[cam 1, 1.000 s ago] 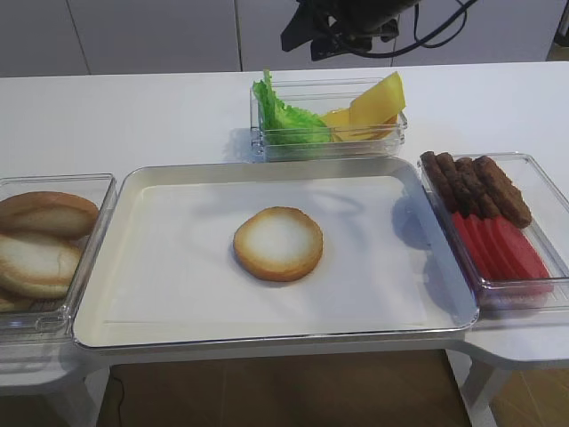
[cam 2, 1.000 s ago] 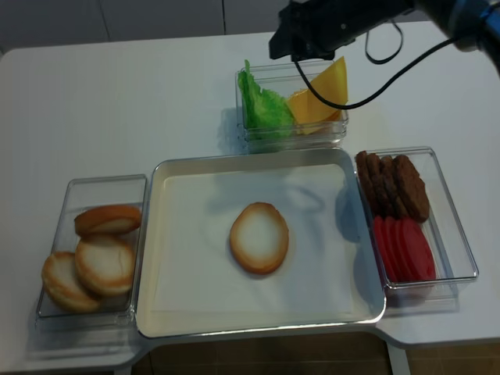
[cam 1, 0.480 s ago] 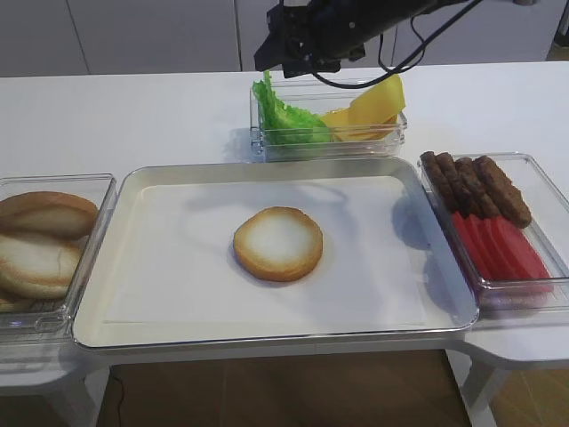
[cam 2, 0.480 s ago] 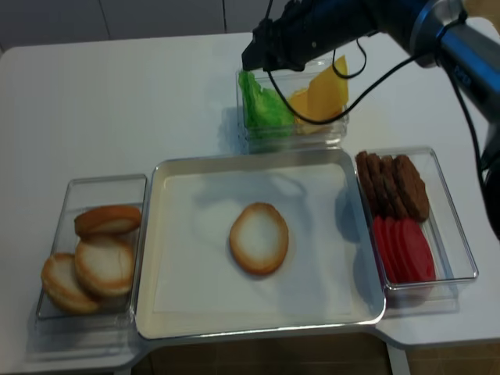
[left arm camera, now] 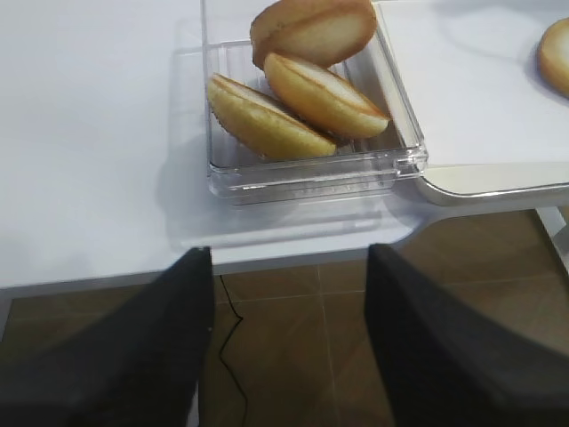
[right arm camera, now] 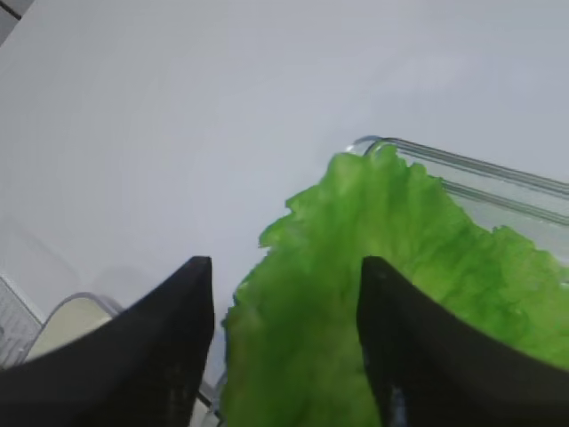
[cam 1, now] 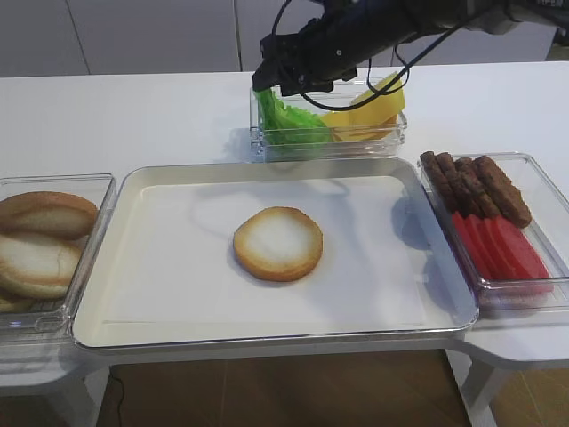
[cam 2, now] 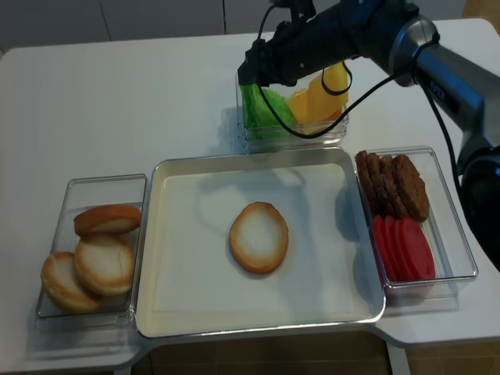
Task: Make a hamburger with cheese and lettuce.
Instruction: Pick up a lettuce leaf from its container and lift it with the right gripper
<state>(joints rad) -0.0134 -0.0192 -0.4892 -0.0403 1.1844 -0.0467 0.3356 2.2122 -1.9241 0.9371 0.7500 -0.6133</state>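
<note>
The tray [cam 1: 133, 267] sat in the middle of the white bench [cam 1: 133, 116], and everything else lay around it. At the tray's centre rested the hamburger [cam 1: 278, 243], a bun half with its pale cut face up and nothing on it. Just behind the tray's far edge stood a clear bin [cam 1: 329, 142] holding the lettuce [cam 1: 289, 124] on its left side and the cheese [cam 1: 373, 111] on its right, the yellow slices leaning upright. Against the tray's left edge a clear box [cam 1: 89, 258] held more bun halves [cam 1: 40, 258]. Against the tray's right edge another clear box [cam 1: 547, 205] held brown patties [cam 1: 476, 185] at its far end and red slices [cam 1: 498, 249] at its near end.

The right pincer [cam 2: 255, 70] hung over the bin behind the tray, above the lettuce. In the right wrist view its two dark fingers [right arm camera: 169, 356] stood spread wide, with the ruffled leaf lying between and below them; whether they touched it could not be told. The left pincer [left arm camera: 284, 338] hovered off the tray's left corner, beyond the bench edge near the bun box, its fingers [left arm camera: 151, 356] spread apart and holding nothing.
</note>
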